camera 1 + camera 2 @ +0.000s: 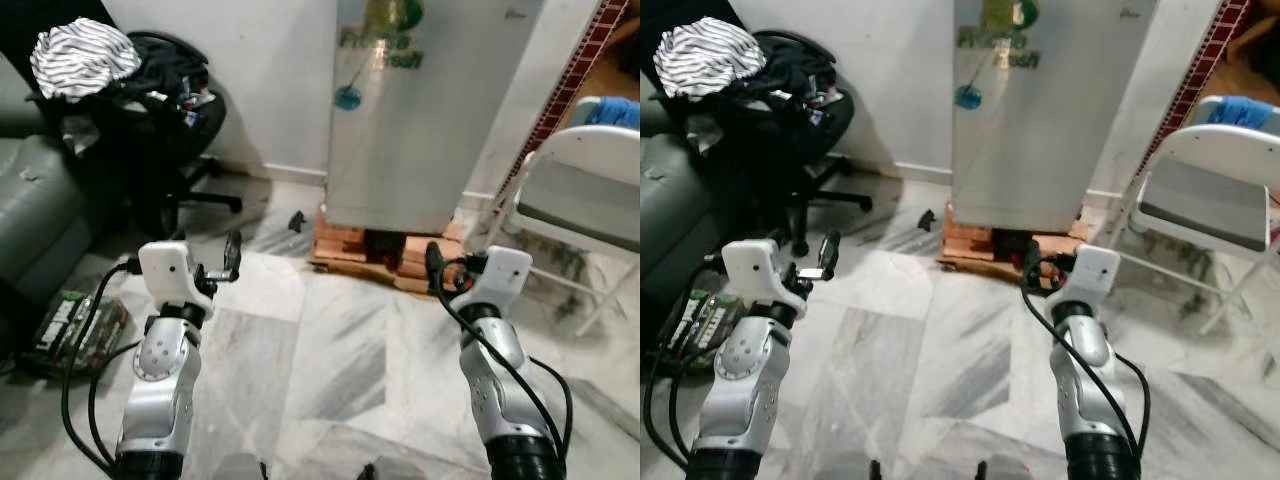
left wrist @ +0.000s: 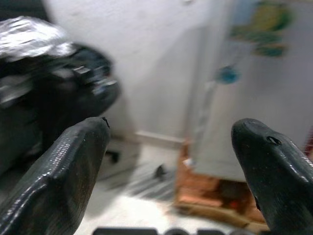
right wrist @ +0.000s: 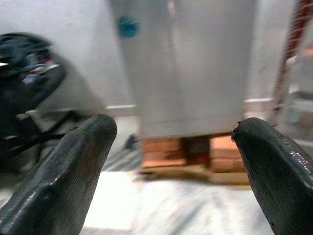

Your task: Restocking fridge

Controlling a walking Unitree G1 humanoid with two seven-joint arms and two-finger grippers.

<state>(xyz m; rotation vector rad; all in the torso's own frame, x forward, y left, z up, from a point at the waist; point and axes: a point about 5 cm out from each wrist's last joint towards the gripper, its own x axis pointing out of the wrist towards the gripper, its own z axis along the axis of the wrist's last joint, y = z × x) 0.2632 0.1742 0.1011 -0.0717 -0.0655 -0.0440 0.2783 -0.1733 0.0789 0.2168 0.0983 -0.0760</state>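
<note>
A silver fridge (image 1: 430, 110) with its door closed stands against the back wall on a low wooden pallet (image 1: 345, 245). A green logo and a blue sticker are on the door. Both arms are raised over the marble floor, a short way in front of the fridge. My left gripper (image 1: 228, 262) points toward the fridge's left side, and its fingers (image 2: 63, 171) stand wide apart with nothing between them. My right gripper (image 1: 436, 268) faces the pallet; its fingers (image 3: 73, 166) are likewise spread and hold nothing.
A black office chair (image 1: 165, 120) piled with clothes stands at the left, beside a grey sofa (image 1: 30, 200). A white folding chair (image 1: 590, 190) is at the right. A green box (image 1: 75, 325) and a small black object (image 1: 296, 220) lie on the floor.
</note>
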